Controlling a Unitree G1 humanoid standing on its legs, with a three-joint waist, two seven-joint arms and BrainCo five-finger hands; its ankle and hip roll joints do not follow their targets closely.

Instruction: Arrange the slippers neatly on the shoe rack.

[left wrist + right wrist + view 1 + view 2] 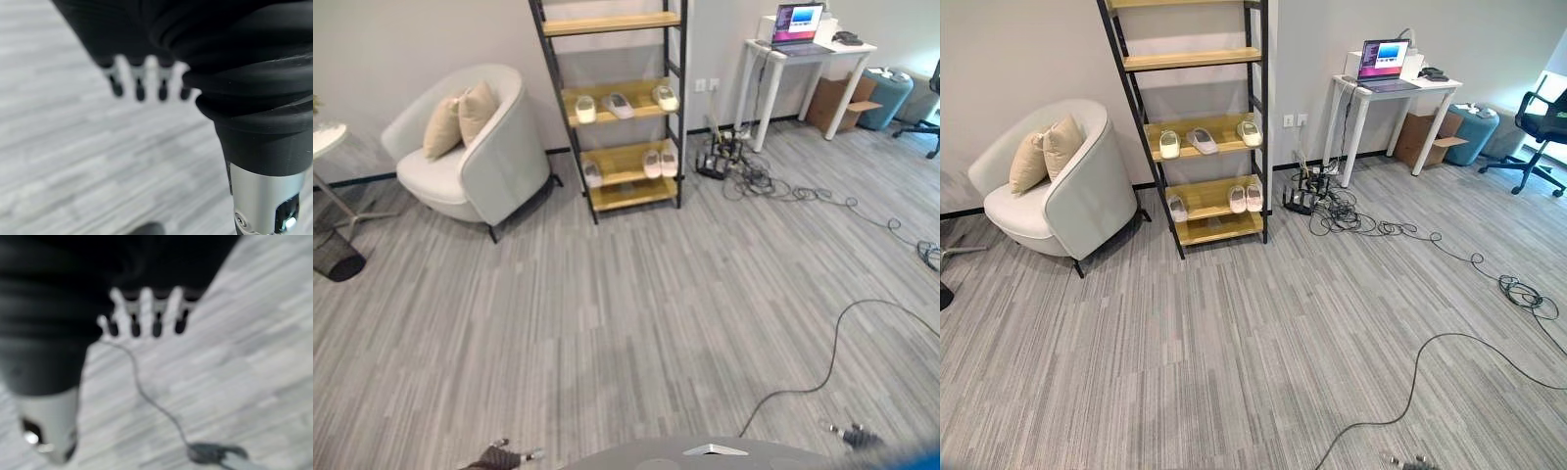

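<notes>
Your left hand (146,83) and right hand (142,316) hang with fingers straight and loose, holding nothing, above the floor (636,294). Well ahead of them, six slippers (619,105) sit on the shoe rack (617,108), three per shelf.

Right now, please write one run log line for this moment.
left hand: open, empty | right hand: open, empty | pale slippers: on black-framed wooden shoe rack
</notes>
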